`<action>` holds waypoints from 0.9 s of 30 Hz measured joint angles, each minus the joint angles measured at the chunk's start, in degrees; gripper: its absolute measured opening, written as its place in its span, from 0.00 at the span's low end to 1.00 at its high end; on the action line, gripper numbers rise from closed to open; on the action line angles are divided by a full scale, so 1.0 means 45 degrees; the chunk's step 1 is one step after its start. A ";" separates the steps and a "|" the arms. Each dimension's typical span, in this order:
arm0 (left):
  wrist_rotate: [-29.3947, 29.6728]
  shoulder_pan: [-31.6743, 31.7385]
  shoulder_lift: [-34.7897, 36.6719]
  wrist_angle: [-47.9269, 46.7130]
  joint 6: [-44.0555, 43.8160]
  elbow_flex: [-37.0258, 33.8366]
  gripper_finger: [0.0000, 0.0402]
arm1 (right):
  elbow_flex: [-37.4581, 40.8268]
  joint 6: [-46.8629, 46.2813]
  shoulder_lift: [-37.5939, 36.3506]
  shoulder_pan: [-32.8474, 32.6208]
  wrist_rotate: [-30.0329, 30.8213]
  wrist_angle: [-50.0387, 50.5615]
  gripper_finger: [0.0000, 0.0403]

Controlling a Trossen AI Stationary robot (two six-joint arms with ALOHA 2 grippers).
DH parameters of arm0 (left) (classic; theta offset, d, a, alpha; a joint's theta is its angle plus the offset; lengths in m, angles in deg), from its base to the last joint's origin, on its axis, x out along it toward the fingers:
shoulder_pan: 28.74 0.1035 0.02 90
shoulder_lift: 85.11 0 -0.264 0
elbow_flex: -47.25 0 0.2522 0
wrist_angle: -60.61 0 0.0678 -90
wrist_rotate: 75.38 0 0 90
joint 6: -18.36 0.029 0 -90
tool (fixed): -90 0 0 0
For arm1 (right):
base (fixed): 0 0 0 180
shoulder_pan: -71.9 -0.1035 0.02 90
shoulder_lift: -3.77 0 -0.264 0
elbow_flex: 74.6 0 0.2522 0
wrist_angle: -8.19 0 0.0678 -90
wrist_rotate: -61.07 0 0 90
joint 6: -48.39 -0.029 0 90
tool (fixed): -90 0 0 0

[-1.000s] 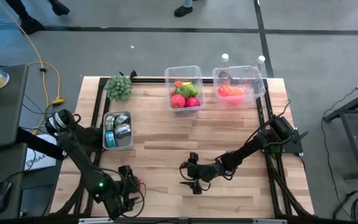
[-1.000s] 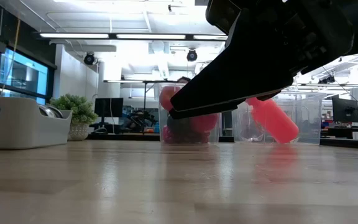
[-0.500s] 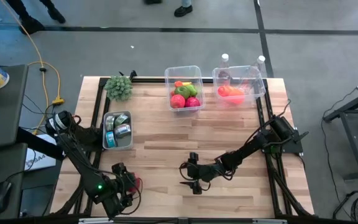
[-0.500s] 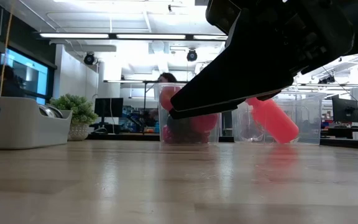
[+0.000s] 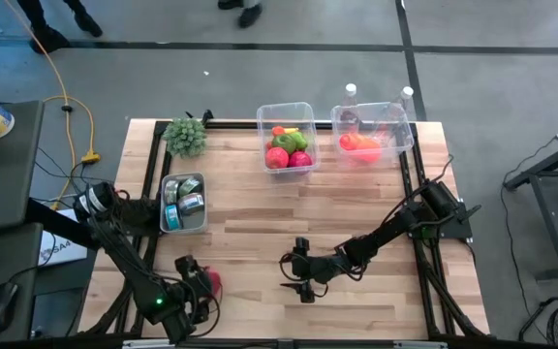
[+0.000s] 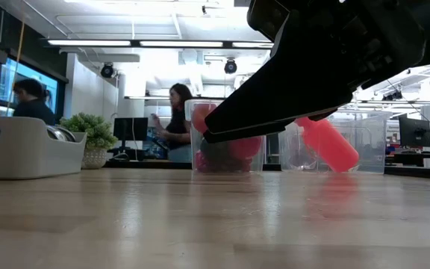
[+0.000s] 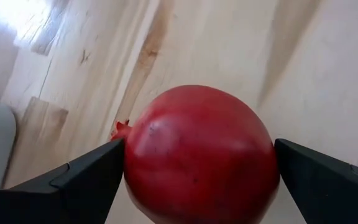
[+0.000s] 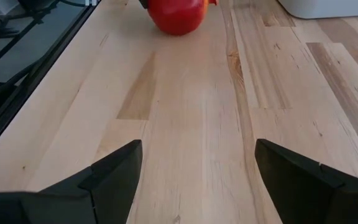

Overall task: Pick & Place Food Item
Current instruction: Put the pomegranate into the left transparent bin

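A red pomegranate (image 7: pixel 201 155) sits between the two fingers of my left gripper (image 5: pixel 198 282) near the table's near left corner. It shows as a red spot in the high view (image 5: pixel 211 281) and far off in the right wrist view (image 8: pixel 178 15). My right gripper (image 5: pixel 300 276) is open and empty, low over the table's near middle, with its fingers (image 8: pixel 114 168) pointing toward the pomegranate. The right arm (image 6: pixel 334 60) fills the top of the low view. My left gripper is open, with the pomegranate between its two fingers, one finger (image 7: pixel 92 171) on each side of the fruit's widest part (image 7: pixel 132 155). The small crown (image 7: pixel 118 129) points to one side, next to a finger. I cannot tell whether the fruit is clear of the wood.
At the far edge stand a clear bin with red and green fruit (image 5: pixel 289 136) and a second clear bin (image 5: pixel 371 131) with an orange item. A grey tray of cans (image 5: pixel 183 204) and a small plant (image 5: pixel 186 136) stand at the left. People sit beyond the table (image 6: pixel 174 119).
My left arm has shifted a little at the near left corner, with the pomegranate still between its fingers; more of the fruit shows from above now. My right arm has kept still. People have come into view beyond the table.
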 joint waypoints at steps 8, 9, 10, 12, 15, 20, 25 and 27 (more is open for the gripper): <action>0.0510 0.0010 -0.0030 0.0044 -0.1060 -0.0212 0.97 | 0.0000 -0.0011 0.0000 0.0000 0.0000 0.0000 0.75; 0.0504 0.0010 -0.0029 0.0048 -0.1160 -0.0326 0.97 | 0.0000 -0.0034 0.0000 -0.0010 0.0000 0.0004 0.75; 0.0510 0.0010 -0.0031 0.0101 -0.1415 -0.0484 0.97 | 0.0000 -0.0063 0.0000 -0.0015 -0.0002 0.0005 0.75; 0.0507 0.0005 -0.0024 0.0486 -0.2191 -0.0966 0.97 | 0.0000 -0.0092 0.0000 -0.0063 -0.0033 0.0005 0.75; 0.0468 0.0019 0.0005 0.0933 -0.2177 -0.1540 0.97 | 0.0000 -0.0097 0.0000 -0.0197 -0.0058 0.0005 0.75; 0.0562 0.0010 -0.0010 0.0937 -0.0810 -0.1639 0.97 | 0.0000 -0.0111 0.0000 -0.0351 -0.0062 0.0019 0.75; 0.0483 0.0043 -0.0015 0.0879 -0.0383 -0.1644 0.94 | 0.0000 -0.0802 0.0000 -0.0496 -0.0029 0.0019 0.75; 0.0474 0.0075 -0.0015 0.0908 -0.0054 -0.1644 0.92 | 0.0000 -0.1044 0.0000 -0.0690 -0.0023 0.0006 0.75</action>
